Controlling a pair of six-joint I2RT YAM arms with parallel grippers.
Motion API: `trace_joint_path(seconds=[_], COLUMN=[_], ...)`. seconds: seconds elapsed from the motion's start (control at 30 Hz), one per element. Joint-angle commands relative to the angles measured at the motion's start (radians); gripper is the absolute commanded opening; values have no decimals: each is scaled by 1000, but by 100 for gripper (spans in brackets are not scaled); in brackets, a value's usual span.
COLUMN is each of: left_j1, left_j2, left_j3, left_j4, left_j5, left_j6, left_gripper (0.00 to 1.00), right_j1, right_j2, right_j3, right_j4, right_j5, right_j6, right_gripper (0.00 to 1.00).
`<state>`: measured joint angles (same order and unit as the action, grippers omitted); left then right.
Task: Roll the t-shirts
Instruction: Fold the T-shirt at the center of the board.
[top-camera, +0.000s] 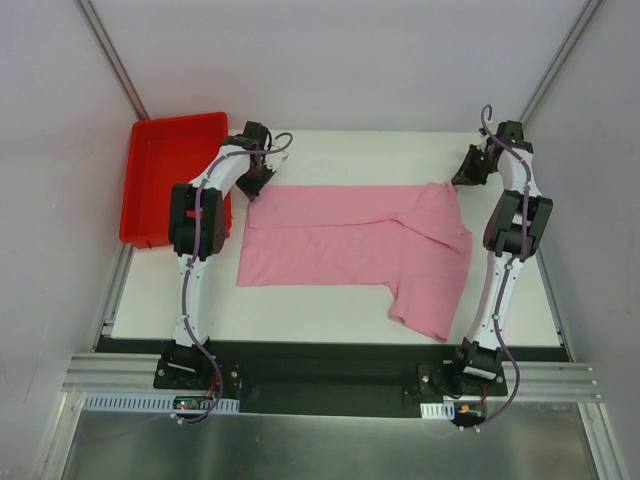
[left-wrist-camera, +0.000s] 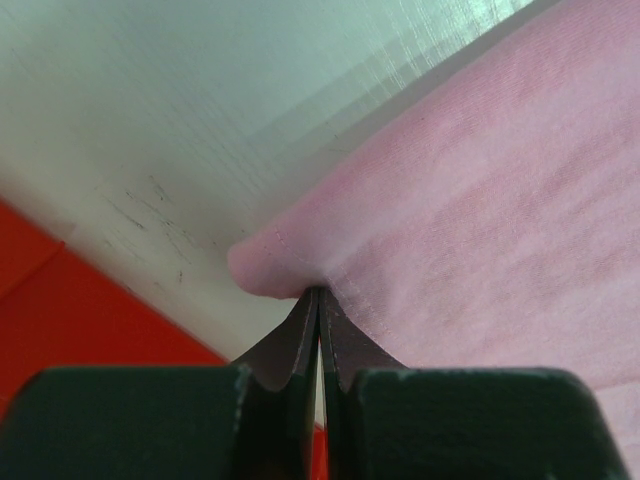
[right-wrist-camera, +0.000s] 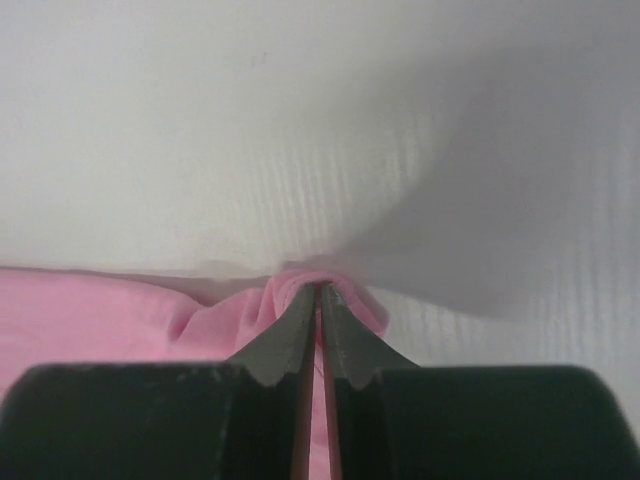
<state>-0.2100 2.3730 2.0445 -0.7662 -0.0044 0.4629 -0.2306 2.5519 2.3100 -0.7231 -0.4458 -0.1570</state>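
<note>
The light-pink t-shirt (top-camera: 350, 240) lies on the white table, folded into a long band, with one part hanging toward the front right. My left gripper (top-camera: 262, 178) is at its far left corner, shut on the hem (left-wrist-camera: 275, 265) in the left wrist view. At the far right corner my right gripper (top-camera: 465, 175) is shut on a bunched pinch of pink cloth (right-wrist-camera: 320, 285). A strip of cloth shows between the right fingers (right-wrist-camera: 285, 345).
A red tray (top-camera: 170, 175) stands at the table's back left, right beside the left arm, and its red wall (left-wrist-camera: 80, 320) shows in the left wrist view. White table (top-camera: 320, 305) runs in front of the shirt. Walls close in the back and sides.
</note>
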Motion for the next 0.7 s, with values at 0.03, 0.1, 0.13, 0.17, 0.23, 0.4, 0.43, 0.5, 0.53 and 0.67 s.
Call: trace_joint_path(seconds=[0.03, 0.1, 0.13, 0.17, 0.23, 0.4, 0.43, 0.5, 0.53, 0.67], left_j1=[-5, -5, -5, -5, -5, -5, -5, -5, -5, -5], left_j2=[-67, -69, -70, -70, -74, -77, -77, -74, -69, -60], left_j3=[-15, -18, -21, -23, -30, -38, -37, -29, -24, 15], left_j4=[-45, -45, -47, -45, -45, -45, -45, -44, -44, -44], left_j5=[-16, -19, -19, -22, -25, -29, -31, -37, -37, -25], left_j6=[2, -1, 2, 0, 2, -1, -1, -6, -7, -18], left_gripper=[0, 0, 0, 0, 0, 0, 0, 0, 0, 0], right_j1=[17, 19, 19, 19, 10, -19, -22, -29, -33, -50], right_j2=[-62, -62, -64, -62, -56, -56, -56, -67, -71, -102], right_j3=[12, 8, 3, -4, -17, -20, -8, 5, 17, 45], right_j4=[1, -22, -32, -50, -65, -79, -81, -76, -73, -55], right_j5=[-5, 80, 117, 192, 238, 315, 321, 340, 341, 343], right_j6=[31, 34, 37, 37, 28, 8, 5, 5, 5, 7], right_gripper=[8, 9, 9, 9, 9, 9, 9, 9, 9, 12])
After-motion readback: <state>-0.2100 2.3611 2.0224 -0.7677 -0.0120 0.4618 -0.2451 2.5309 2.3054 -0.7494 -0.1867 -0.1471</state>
